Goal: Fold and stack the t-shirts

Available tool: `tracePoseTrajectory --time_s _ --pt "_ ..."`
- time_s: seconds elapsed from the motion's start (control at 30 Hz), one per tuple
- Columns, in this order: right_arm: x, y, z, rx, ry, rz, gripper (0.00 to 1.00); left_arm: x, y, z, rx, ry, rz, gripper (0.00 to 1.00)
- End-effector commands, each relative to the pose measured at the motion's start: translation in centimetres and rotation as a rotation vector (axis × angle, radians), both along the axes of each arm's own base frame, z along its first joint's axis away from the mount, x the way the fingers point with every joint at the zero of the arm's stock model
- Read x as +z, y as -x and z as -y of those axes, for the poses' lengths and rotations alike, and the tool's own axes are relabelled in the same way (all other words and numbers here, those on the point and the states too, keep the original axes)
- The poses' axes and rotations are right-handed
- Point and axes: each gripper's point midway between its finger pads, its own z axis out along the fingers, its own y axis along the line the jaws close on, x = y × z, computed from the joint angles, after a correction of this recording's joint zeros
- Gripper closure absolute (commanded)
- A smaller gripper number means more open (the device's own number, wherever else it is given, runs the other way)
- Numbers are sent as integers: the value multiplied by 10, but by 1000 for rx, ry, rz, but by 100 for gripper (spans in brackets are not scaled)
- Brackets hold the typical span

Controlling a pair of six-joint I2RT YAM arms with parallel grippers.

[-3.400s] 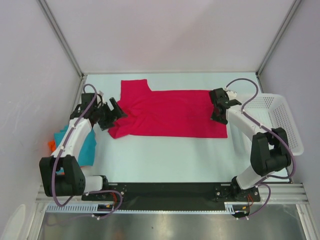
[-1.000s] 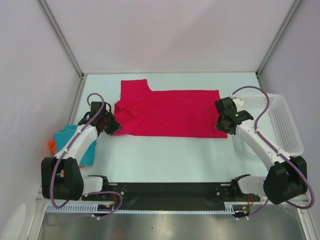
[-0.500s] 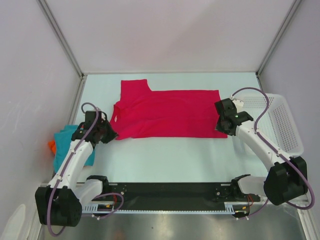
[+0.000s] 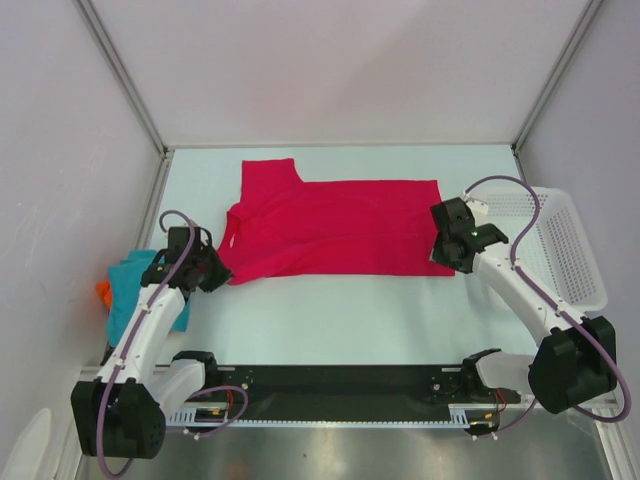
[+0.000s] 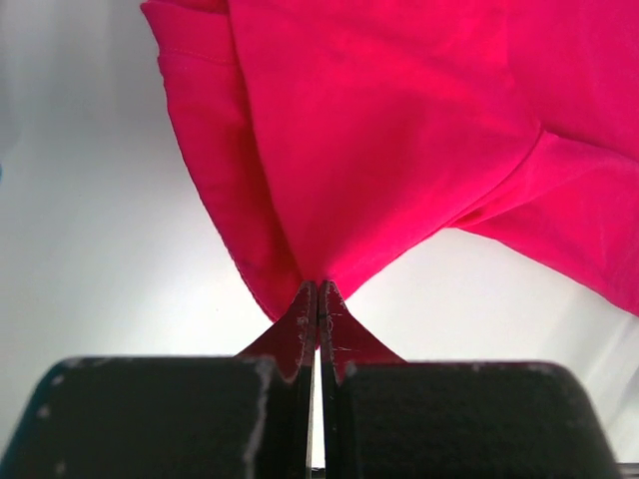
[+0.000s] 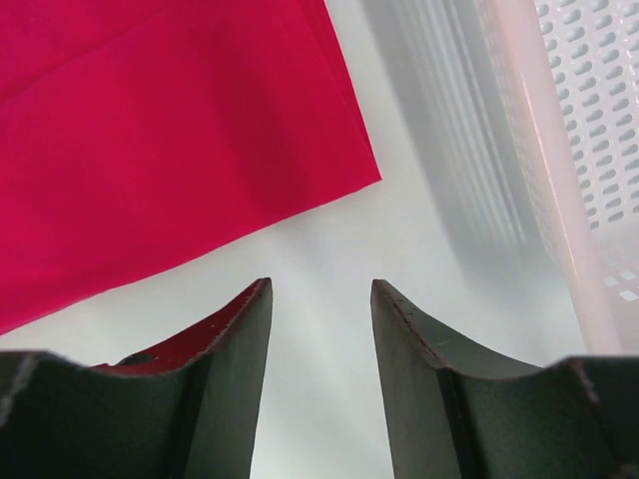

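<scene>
**Left tool [image 5: 318, 291] clamped on the pink shirt [image 4: 335, 228]; right tool [image 6: 319, 287] spread wide, nothing held.**

A pinch of cloth at the shirt's near left edge is gripped between the closed left jaws, and the fabric is drawn into a peak there. The right jaws are parted over bare table [image 4: 330, 310], just beside the shirt's near right corner, which is not gripped. The pink shirt is laid flat across the middle of the table, with one sleeve pointing to the far side. A teal shirt [image 4: 122, 285] and an orange shirt [image 4: 102, 291] are bunched at the table's left edge, beside the left arm. A basket [image 4: 575, 250] is set at the right edge.
</scene>
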Motion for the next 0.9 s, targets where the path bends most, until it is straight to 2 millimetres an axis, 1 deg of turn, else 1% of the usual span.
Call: tracePoseTrajectory --time_s 0.0,0.03,0.1,0.17,0.2,0.5,0.53,0.63,0.73,0.87 --pt "-1 3 5 -5 7 -1 48 3 0 -11 13 -29 25 100" --pt "-2 2 4 -2 2 5 46 5 -1 -19 38 -35 29 100" --pt "-10 2 5 -1 -18 -16 43 10 -2 -23 46 -37 47 100" --pt "-17 -4 7 -17 -47 -20 42 12 -4 -27 48 -38 48 100" --pt "-24 -4 6 -14 -56 -46 42 10 -4 -29 53 -35 37 100" --pt "-55 -22 12 -35 19 -104 42 5 -7 -29 39 -26 30 100" --pt "-63 -22 13 -37 30 -128 42 4 -9 -29 38 -24 24 100" --pt "-74 -23 16 -46 59 -157 43 4 -11 -29 31 -23 25 100" --pt "-77 -26 18 -52 78 -162 43 4 -13 -30 30 -23 25 100" --pt "-76 -30 25 -60 120 -156 42 1 -14 -30 27 -19 19 100"
